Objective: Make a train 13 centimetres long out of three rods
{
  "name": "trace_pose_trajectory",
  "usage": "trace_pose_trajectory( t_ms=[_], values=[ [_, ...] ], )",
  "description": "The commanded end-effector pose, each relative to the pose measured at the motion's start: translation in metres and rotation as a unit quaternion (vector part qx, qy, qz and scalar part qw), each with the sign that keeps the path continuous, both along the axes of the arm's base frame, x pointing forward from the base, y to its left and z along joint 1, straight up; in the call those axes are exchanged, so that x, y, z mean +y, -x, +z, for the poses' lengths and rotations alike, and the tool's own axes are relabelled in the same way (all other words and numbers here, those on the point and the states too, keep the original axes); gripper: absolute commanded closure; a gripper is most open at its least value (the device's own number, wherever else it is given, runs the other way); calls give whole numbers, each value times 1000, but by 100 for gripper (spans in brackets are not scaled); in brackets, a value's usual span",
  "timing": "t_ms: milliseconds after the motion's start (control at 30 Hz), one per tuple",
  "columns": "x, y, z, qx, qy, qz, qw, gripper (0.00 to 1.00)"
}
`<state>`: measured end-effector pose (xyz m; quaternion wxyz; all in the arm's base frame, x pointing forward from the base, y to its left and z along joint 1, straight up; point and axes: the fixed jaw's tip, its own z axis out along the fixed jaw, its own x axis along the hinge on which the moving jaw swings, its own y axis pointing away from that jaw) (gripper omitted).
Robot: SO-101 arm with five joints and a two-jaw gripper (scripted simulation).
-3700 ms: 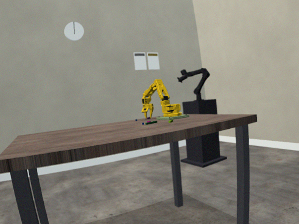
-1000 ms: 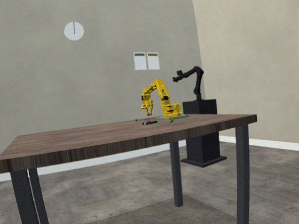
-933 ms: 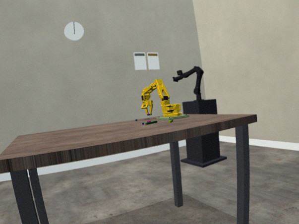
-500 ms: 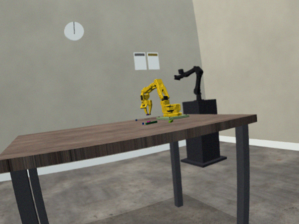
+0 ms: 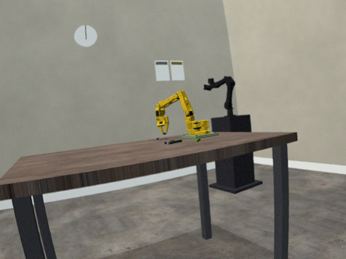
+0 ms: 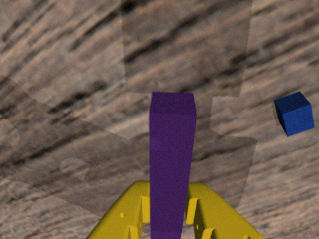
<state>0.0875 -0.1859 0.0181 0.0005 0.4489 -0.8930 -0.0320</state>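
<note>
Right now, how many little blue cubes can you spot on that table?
2: one blue cube on the wooden table below the gripper, another blue cube just left of the green rod. Others may be hidden.

The yellow arm (image 5: 182,102) arches up from its base and folds over to the left, wrist bent straight down. Its gripper (image 5: 163,129) hangs above the surface, jaws clamped on a purple rod (image 6: 171,173) that lies level between them.

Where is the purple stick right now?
The purple rod is pinched in the yellow tool, at the middle bottom of the wrist view, hanging above the wooden table. A small blue cube lies on the table to its right.
</note>
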Motion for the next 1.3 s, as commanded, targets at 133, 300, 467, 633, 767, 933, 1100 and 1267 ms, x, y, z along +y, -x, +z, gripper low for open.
trace_pose_trajectory(
  t_ms=[133, 300, 467, 633, 767, 933, 1100, 1267],
  values=[
    [46, -56, 2, -6, 12, 119, 993, 100],
    [70, -72, 2, -6, 13, 168, 986, 100],
    [111, -88, 1, -7, 13, 244, 970, 100],
    [147, -94, 0, -7, 13, 308, 951, 100],
    [164, -95, -1, -7, 14, 338, 941, 100],
    [180, -94, -2, -7, 14, 366, 930, 100],
    [191, -92, -2, -7, 14, 385, 923, 100],
    [193, -92, -2, -8, 14, 389, 921, 100]
  ],
)
